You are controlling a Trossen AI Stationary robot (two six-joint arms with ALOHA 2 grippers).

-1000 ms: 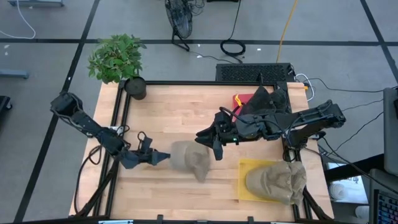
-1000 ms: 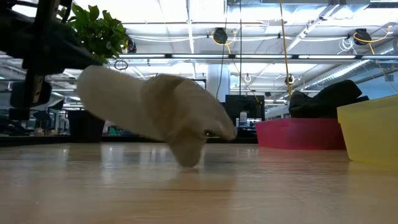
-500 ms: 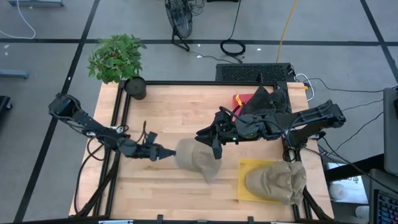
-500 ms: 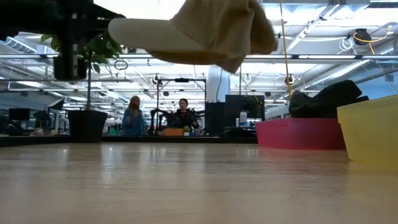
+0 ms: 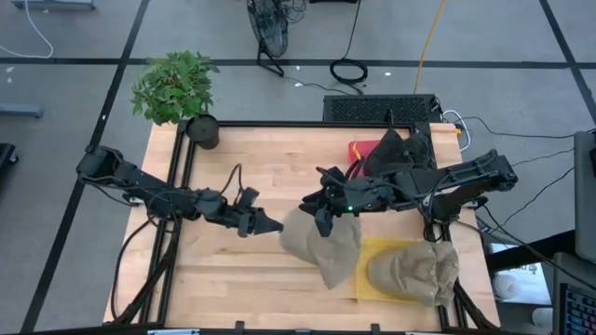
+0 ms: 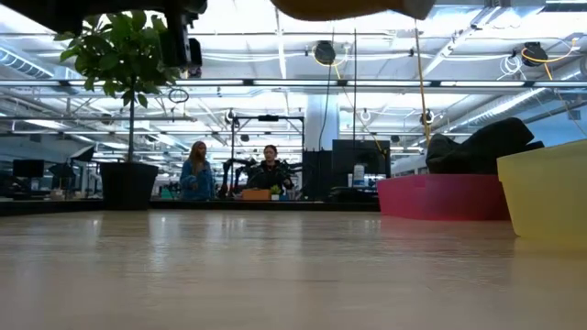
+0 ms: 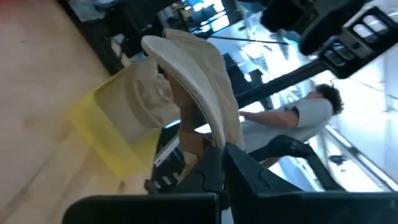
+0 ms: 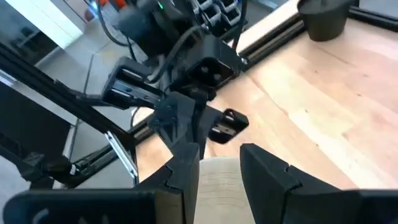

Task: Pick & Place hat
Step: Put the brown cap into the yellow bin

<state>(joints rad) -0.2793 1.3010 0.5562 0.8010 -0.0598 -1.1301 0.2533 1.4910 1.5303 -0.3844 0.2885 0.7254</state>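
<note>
Now that your left gripper (image 5: 271, 226), clamped on the brim, has carried the tan hat (image 5: 321, 244) clear of the table toward the yellow bin (image 5: 372, 246), handover comes next, while your right gripper (image 5: 319, 223) hovers half-open over it.

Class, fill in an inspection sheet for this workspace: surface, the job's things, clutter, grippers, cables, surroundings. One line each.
Surface: wooden table, bare in the middle.
Job's things: beige hat lifted off the table beside the yellow bin; a second hat lies in that bin.
Clutter: red bin with dark cloth at the far edge; potted plant at the table's corner.
Grippers: left gripper shut on the beige hat's brim; right gripper over the hat, grip unclear.
Cables: loose cables on the floor behind the table.
Surroundings: two people far behind.
</note>
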